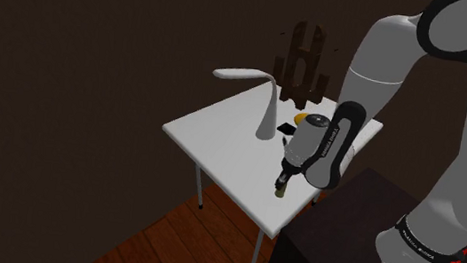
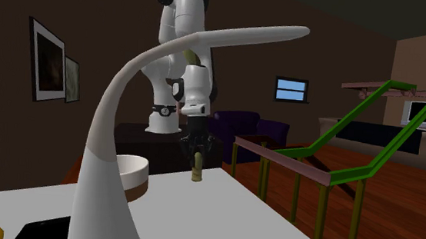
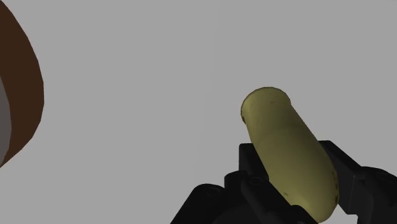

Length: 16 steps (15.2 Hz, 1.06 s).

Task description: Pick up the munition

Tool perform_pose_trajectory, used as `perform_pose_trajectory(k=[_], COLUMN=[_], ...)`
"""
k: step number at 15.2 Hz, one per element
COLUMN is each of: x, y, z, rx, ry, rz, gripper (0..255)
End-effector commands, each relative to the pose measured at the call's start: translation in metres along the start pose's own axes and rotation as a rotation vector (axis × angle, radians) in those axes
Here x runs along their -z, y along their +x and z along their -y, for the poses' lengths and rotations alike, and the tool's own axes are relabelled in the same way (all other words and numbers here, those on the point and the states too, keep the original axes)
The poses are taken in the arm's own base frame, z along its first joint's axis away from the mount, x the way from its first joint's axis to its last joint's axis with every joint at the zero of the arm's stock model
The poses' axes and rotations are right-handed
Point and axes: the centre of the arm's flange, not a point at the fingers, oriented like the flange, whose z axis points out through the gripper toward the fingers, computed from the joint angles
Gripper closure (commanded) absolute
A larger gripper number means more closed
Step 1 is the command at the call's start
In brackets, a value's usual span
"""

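The hand [image 3: 292,167] is gripping the munition [image 3: 287,146], an olive-yellow cylinder with a rounded end. Its two black fingers [image 3: 253,167] are pressing in on either side of the part nearest the palm, so it is sitting part-closed, as far as the body allows. In the shoulder view the munition is pointing down at the table [image 1: 222,143], near the edge closest to the stand and well apart from the white lamp [image 1: 267,103]. I'm judging this as the lift: the grasp looks made, so the move wants a straight, steady rise with firm pressure. The smooth round body is being held near one end and could pivot or slide between the pads. The second exterior view is showing a white-rimmed bowl [image 2: 132,175] nearby, so going up before going sideways seems wise. What's proving hard to read is whether the lower tip is touching the table or hanging just clear. The bowl is also being cut off at the wrist view's edge.
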Motion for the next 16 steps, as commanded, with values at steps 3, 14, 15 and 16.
perform_pose_trajectory(k=[3,14,15,16], x=[0.018,0.075,0.076,0.076], y=[0.002,0.011,0.011,0.011], z=[-0.001,-0.001,-0.001,-0.001], rx=[-0.002,-0.002,-0.001,-0.001], ry=[-0.001,-0.001,0.0,0.0], rz=[0.001,0.001,0.001,0.001], gripper=[255,255,255,255])
